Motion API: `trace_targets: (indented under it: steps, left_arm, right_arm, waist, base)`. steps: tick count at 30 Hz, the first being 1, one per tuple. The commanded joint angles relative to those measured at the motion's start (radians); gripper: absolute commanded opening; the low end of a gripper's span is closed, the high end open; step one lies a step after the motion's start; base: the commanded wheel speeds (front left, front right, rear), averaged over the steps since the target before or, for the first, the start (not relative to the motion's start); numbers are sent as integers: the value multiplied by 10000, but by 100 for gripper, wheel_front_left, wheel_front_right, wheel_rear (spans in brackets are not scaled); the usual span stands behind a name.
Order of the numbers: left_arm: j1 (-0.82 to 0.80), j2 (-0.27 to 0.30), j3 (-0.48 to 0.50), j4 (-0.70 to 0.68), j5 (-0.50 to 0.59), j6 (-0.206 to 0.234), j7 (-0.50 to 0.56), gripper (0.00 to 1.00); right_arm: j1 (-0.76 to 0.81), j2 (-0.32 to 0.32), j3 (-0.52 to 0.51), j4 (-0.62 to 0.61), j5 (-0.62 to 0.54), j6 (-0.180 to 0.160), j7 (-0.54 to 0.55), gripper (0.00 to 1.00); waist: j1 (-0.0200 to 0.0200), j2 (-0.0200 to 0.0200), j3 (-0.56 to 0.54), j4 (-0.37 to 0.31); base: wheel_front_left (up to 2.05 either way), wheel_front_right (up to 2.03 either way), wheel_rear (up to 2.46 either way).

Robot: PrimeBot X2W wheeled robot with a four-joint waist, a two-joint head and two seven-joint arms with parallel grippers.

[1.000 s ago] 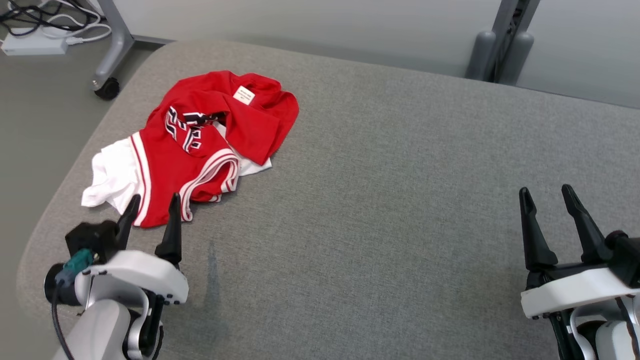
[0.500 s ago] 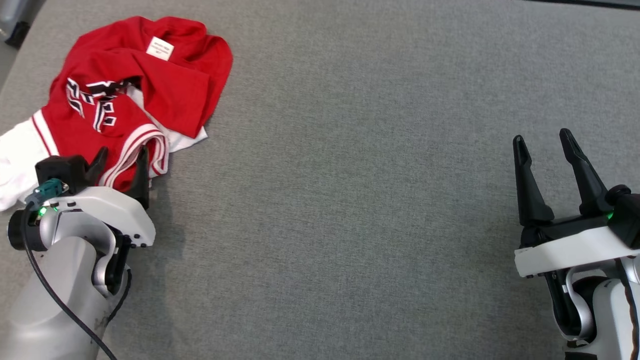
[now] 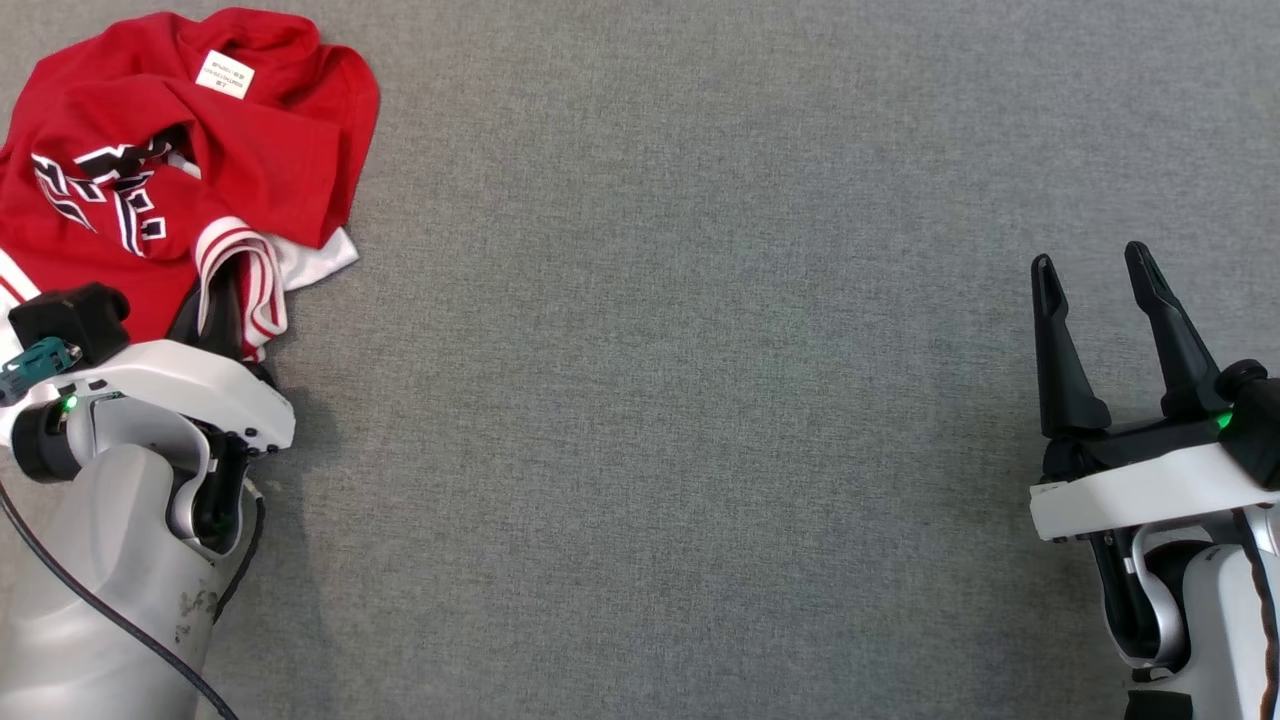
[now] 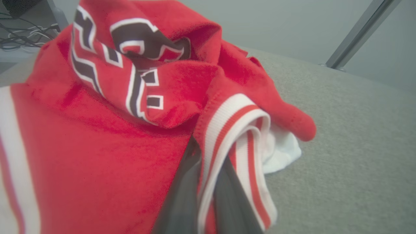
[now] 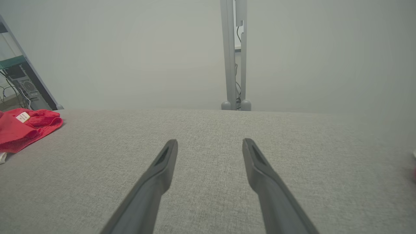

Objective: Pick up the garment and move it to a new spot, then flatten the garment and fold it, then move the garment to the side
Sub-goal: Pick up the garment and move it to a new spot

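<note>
The garment [image 3: 200, 170] is a crumpled red jersey with white striped trim and dark lettering, lying at the top left of the grey padded surface [image 3: 700, 350]. My left gripper [image 3: 218, 290] is shut on the garment's red-and-white striped edge. In the left wrist view the striped band [image 4: 227, 130] runs between the two dark fingers [image 4: 182, 198], with the left gripper [image 4: 208, 156] pinching it. My right gripper [image 3: 1090, 257] stands open at the lower right, far from the garment, with nothing between its fingers. The right wrist view shows the right gripper [image 5: 210, 141] open above bare fabric and the garment [image 5: 22, 128] at the far left.
A grey metal post [image 5: 234, 55] rises behind the surface's far edge. A computer case and cables [image 5: 22, 87] stand beyond the garment. Cables [image 4: 19, 42] and a slanted metal leg [image 4: 360, 32] lie past the surface in the left wrist view.
The head camera has tilted down, shifting the whole picture. My left gripper has moved forward onto the garment's striped edge and shut on it. The right gripper has stayed open and moved slightly, ending lower.
</note>
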Motion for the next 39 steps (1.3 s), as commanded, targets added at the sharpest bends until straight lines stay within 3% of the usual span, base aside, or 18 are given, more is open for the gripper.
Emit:
trace_targets:
  steps: [1, 10, 19, 31, 39]
  left_arm:
    - [-219, -16, 23, -127, -36, -100, -77, 0]
    - [352, -398, -589, -2207, 181, -260, -16, 0]
    - [1123, -1065, -1944, -4298, 374, 39, 1610, 0]
    - [174, -2179, -3339, -2994, 605, -58, 2439, 0]
    - [-587, -2423, -4259, -2048, 292, -149, 2291, 0]
  right_arm:
    - [-63, -45, -46, 43, 35, -1, -101, 100]
    - [306, -45, -282, 151, 185, -1, -250, 100]
    - [484, -45, -206, 255, 416, -1, -305, 100]
    - [399, -44, 393, 604, 894, -1, -610, 100]
    - [214, -42, 722, 933, 1135, -1, -856, 100]
  waist:
    - [0, 0, -101, -49]
    - [0, 0, -853, -306]
    - [0, 0, -1327, -998]
    - [0, 0, -1215, -2797]
    - [0, 0, -1171, -3699]
  base:
    - [0, 0, 0]
    - [0, 0, 0]
    - [0, 0, 0]
    - [0, 0, 0]
    - [0, 0, 0]
